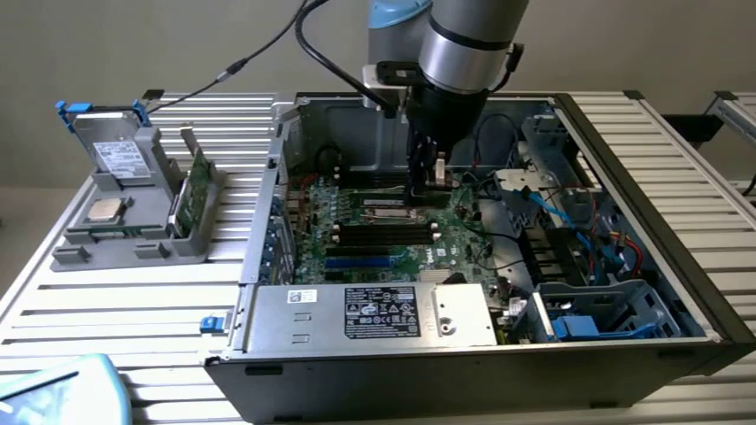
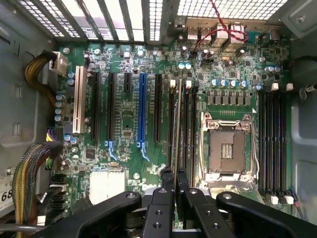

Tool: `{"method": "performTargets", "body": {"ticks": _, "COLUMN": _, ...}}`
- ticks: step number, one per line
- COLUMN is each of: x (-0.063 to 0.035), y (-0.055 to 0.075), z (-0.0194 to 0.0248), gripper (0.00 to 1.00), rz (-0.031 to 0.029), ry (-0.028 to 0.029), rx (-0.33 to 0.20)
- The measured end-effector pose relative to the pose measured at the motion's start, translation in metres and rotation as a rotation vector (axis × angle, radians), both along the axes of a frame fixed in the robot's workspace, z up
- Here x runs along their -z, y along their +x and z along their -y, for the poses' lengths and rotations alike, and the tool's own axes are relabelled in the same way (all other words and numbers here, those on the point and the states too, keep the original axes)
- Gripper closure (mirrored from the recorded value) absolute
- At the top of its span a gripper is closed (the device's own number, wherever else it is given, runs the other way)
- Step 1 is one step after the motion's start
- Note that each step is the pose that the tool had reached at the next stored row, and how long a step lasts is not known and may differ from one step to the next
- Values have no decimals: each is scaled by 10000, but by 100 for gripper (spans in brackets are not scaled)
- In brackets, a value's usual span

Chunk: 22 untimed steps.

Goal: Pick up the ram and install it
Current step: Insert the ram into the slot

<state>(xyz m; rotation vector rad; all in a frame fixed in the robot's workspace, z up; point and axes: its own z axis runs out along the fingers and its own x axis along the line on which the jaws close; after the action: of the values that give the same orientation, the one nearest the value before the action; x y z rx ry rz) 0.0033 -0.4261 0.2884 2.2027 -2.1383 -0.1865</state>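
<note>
Dark-green thin ram stick [image 2: 175, 130] clenched edge-on in the black tool [image 2: 173, 175], over black slots [image 2: 192, 124] beside silver CPU socket [image 2: 229, 148].

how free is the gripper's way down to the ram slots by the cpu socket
Likely yes: holding the ram, the gripper hangs over the slots, and no cable or card lies between them.

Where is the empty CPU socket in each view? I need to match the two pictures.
Exterior view: the CPU socket sits near mid-picture, just below the pincer and toward the exterior view's left of it.
Wrist view: the CPU socket lies between two banks of memory slots, beside the ram gripped by the pincer.
Shared landmark: the blue expansion slot.
</note>
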Motion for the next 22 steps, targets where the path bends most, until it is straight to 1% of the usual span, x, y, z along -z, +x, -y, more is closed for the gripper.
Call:
{"method": "performTargets", "body": {"ticks": 4, "x": 74, "y": 0, "z": -11, "gripper": 86, "rz": 0, "ry": 2, "rx": -352}}
{"method": "performTargets", "body": {"ticks": 6, "x": 109, "y": -1, "z": -22, "gripper": 86, "rz": 0, "ry": 1, "rx": -449}}
{"method": "performTargets", "body": {"ticks": 11, "x": 200, "y": -3, "z": -91, "gripper": 86, "rz": 1, "ry": -3, "rx": -528}}
{"method": "performTargets", "body": {"ticks": 12, "x": 210, "y": -6, "z": -108, "gripper": 86, "rz": 3, "ry": -33, "rx": -542}}
{"method": "performTargets", "body": {"ticks": 13, "x": 218, "y": -11, "z": -128, "gripper": 86, "rz": 2, "ry": -82, "rx": -557}}
{"method": "performTargets", "body": {"ticks": 15, "x": 232, "y": -22, "z": -156, "gripper": 86, "rz": -1, "ry": -184, "rx": -604}}
{"method": "performTargets", "body": {"ticks": 16, "x": 238, "y": -30, "z": -165, "gripper": 86, "rz": -1, "ry": -215, "rx": -629}}
{"method": "performTargets", "body": {"ticks": 19, "x": 269, "y": -56, "z": -199, "gripper": 86, "rz": -3, "ry": -280, "rx": -694}}
{"method": "performTargets", "body": {"ticks": 22, "x": 303, "y": -86, "z": -246, "gripper": 86, "rz": -5, "ry": -339, "rx": -734}}
